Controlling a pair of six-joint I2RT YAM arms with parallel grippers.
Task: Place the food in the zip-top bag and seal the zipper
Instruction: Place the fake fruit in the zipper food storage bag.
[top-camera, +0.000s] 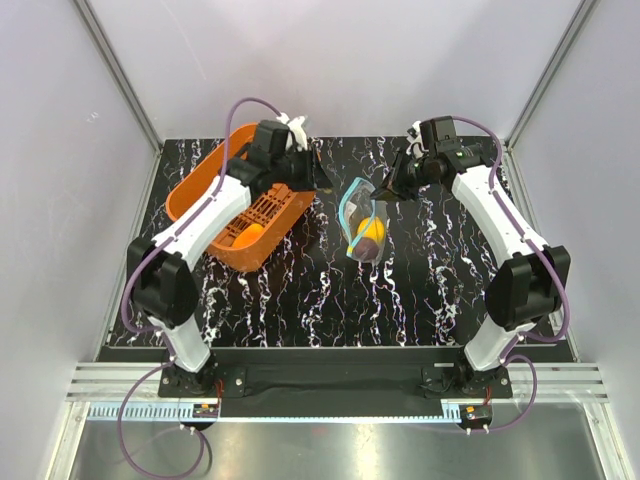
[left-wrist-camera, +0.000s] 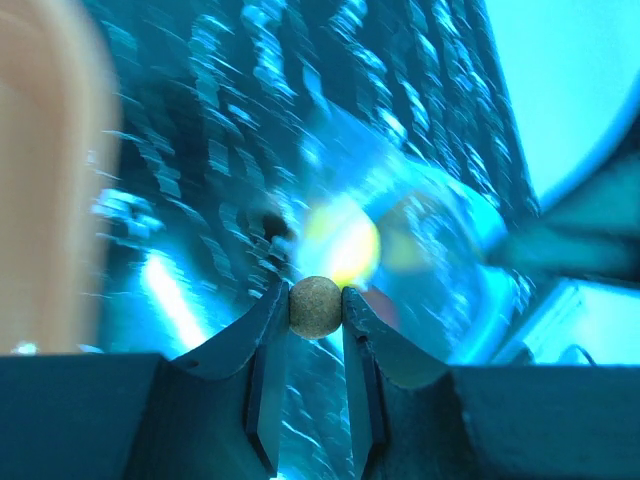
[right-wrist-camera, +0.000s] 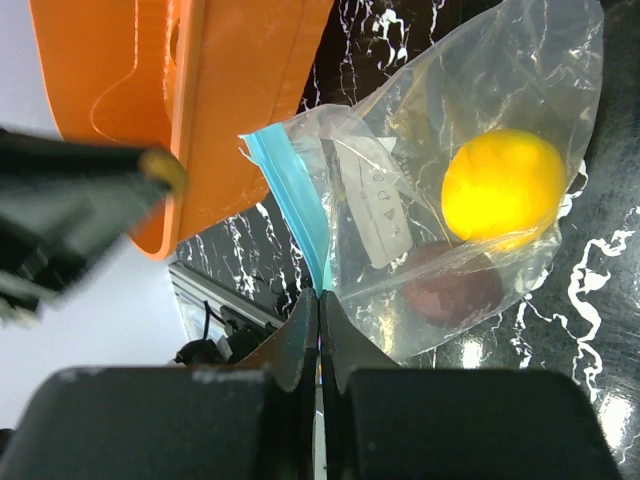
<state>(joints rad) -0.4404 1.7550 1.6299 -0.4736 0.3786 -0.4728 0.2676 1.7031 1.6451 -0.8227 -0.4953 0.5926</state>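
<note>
Two arms work over the black marbled table (top-camera: 420, 290). The right gripper (right-wrist-camera: 318, 298) is clenched on the zipper (right-wrist-camera: 290, 190), the one light-blue strip along the mouth of the zip-top bag (right-wrist-camera: 480, 90); its two fingers press together with the strip between them. In the top view the bag lies near the middle of the table, just right of the orange basket (top-camera: 200, 190), and the right gripper touches its far right edge.

Inside the bag I count two pieces of food: one round yellow fruit (right-wrist-camera: 503, 185) and one dark reddish-purple piece (right-wrist-camera: 453, 283), which touch each other at the closed end of the bag. One more yellow-orange piece (top-camera: 250, 235) lies in the basket, partly hidden under the left arm.

The left gripper (left-wrist-camera: 316, 294) grasps one small tan ball (left-wrist-camera: 315, 310) between its two fingertips. It hangs above the table between the basket and the mouth of the bag. The left wrist view is blurred, so the bag shows there only as a clear shape with a yellow glow.
</note>
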